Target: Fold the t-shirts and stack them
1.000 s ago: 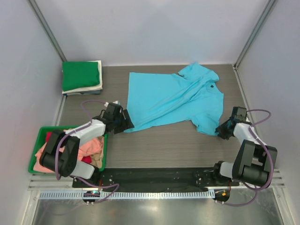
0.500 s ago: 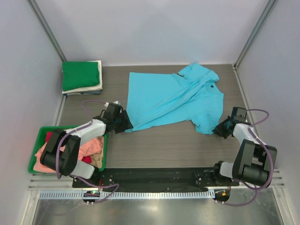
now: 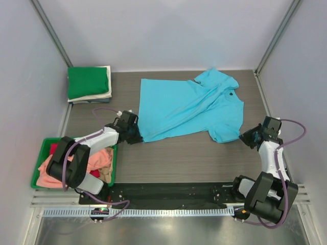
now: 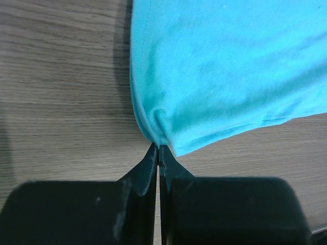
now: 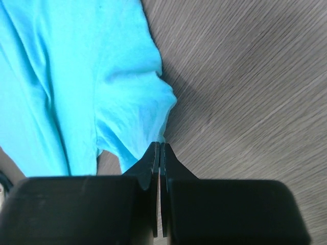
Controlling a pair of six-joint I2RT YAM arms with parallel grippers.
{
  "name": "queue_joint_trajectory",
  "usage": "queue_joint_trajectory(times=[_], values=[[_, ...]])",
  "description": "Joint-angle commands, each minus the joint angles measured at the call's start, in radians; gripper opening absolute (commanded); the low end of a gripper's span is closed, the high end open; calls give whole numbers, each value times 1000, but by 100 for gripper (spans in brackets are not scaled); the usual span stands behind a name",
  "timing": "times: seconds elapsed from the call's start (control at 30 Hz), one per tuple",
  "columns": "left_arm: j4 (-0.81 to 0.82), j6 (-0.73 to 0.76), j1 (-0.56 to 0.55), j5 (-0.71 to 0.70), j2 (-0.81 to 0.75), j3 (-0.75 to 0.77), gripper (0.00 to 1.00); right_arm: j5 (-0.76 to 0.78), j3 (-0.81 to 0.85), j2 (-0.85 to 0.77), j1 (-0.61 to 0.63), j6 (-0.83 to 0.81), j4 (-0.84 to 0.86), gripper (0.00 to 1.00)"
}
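A sky-blue t-shirt (image 3: 189, 104) lies spread and slightly creased across the middle of the table. My left gripper (image 3: 137, 134) is shut on its near left hem corner, and the left wrist view shows the cloth (image 4: 225, 76) bunched at the closed gripper tips (image 4: 158, 149). Over on the right, my right gripper (image 3: 247, 137) is shut on the shirt's near right edge. Blue fabric (image 5: 92, 76) runs down into that gripper's closed tips (image 5: 160, 146). Folded t-shirts, green (image 3: 88, 81) on cream (image 3: 108, 91), are stacked at the back left. Salmon-pink (image 3: 94, 162), red and tan t-shirts fill the bin.
The green plastic bin (image 3: 40, 155) sits at the near left, beside the left arm's base. Grey walls and metal posts close off the table at the back and both sides. Bare wood-grain table (image 3: 179, 158) lies between the shirt and the arm bases.
Both grippers closed on the sky-blue shirt's near corners. The left gripper slid a little toward the hem; the right gripper rose, lifting its edge with it.
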Motion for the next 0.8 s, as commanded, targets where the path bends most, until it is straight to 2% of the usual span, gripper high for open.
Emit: queue_joint_trajectory(times=[0.0,0.27,0.47,0.67,0.77], values=[[-61,21,-3,-20,-38,71,0,-47,43,-101,-17,54,-20,1],[-304,50,-1,-64,-259,206,0,-41,192,-218,-19,126,-192,1],[-380,45,-3,-76,-394,217,0,25,365,-264,-5,105,-377,1],[-447,45,-1,-81,-501,218,0,380,574,-362,104,37,-577,1],[-463,41,-1,-72,-523,208,0,479,624,-389,165,25,-631,1]])
